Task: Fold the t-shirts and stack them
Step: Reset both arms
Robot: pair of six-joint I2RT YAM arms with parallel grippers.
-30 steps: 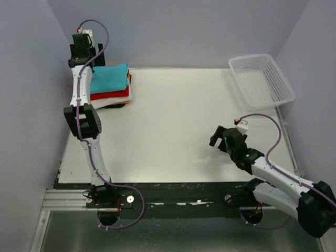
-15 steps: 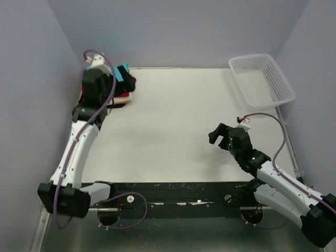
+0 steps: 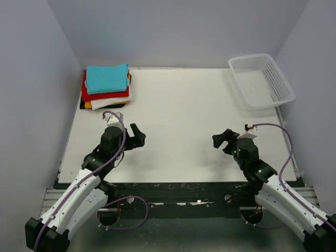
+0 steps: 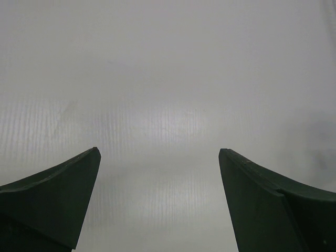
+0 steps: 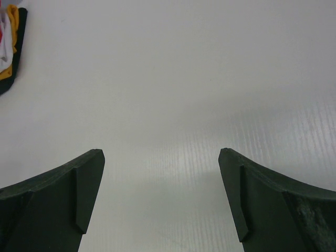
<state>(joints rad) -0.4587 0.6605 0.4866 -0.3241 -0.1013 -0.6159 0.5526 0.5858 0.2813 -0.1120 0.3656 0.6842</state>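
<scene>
Wide open, empty at L tool (image 3: 137, 136) & R tool (image 3: 222, 139), w/ shirts (image 3: 106, 86) stacked well apart, far-L on surface (image 3: 178, 113).

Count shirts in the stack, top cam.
5, all in one far-left pile: turquoise on top, then red, white, yellow-orange, black at bottom. More may be hidden.

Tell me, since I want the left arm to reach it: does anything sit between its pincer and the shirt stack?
Nothing visible does. Only bare table lies between the left pincer and the shirt stack; the basket sits far right.
</scene>
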